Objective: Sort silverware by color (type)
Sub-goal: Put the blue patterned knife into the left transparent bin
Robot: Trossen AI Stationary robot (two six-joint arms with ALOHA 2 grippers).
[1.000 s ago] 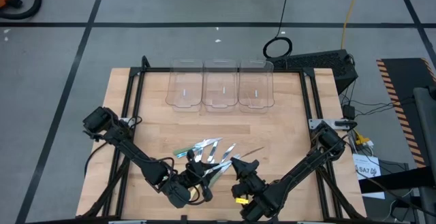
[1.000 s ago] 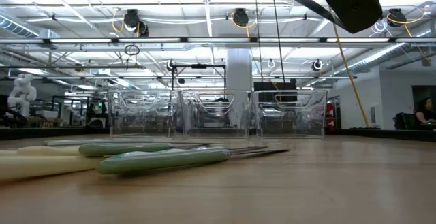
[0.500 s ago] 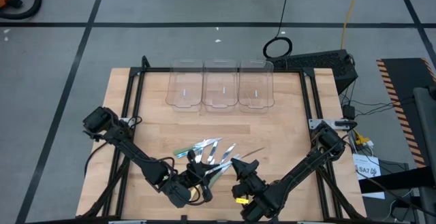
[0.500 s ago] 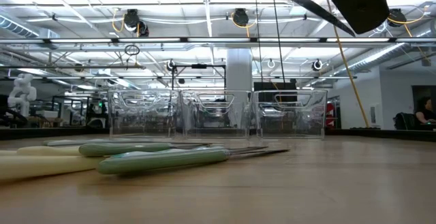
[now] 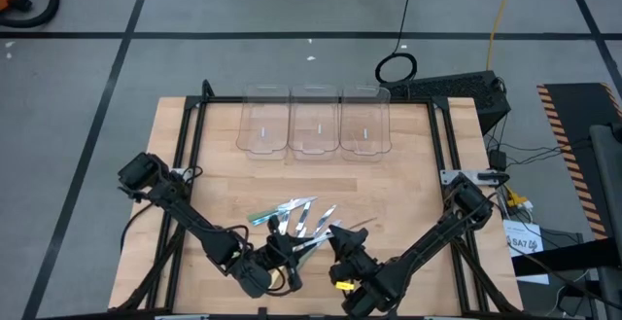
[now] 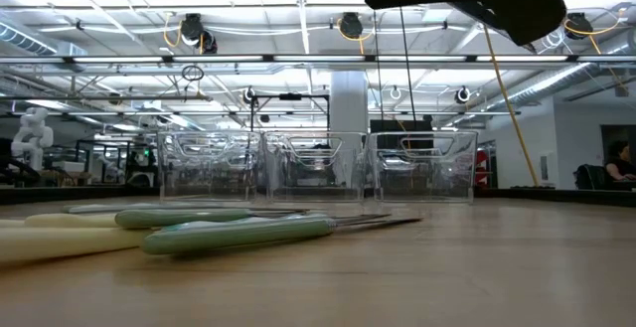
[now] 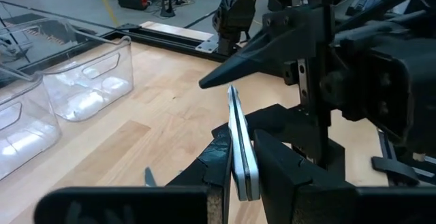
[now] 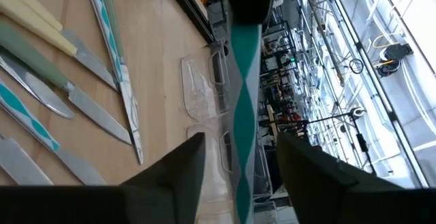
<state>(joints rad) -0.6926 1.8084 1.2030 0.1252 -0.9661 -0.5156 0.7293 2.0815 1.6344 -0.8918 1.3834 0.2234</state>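
- High view, from above: a wooden table [image 5: 408,164] carries three clear bins [image 5: 314,123] in a row at its far edge, apparently empty. The silverware [image 5: 296,218] lies in a loose pile near the front edge. The left gripper [image 5: 282,252] and right gripper [image 5: 340,242] meet close together just in front of that pile.
- Low view, level with the tabletop: green-handled utensils [image 6: 238,232] and a pale yellow handle [image 6: 50,243] lie flat in the foreground, the bins well beyond them. A dark arm hangs overhead.
- Left wrist view: the left gripper's fingers [image 7: 272,163] are clamped on a slim silvery blade [image 7: 240,149] standing on edge between them. The right arm looms just behind, a pointed finger almost at the blade's tip.
- Right wrist view: a blue-handled utensil [image 8: 244,108] stands between the right gripper's fingers [image 8: 184,166]; the jaws are opening around it. More knives lie on the wood below.
- Judgement: this looks like a handover or regrasp of one blue-handled piece. The right gripper is already letting go; next, the other carries the piece to a bin.
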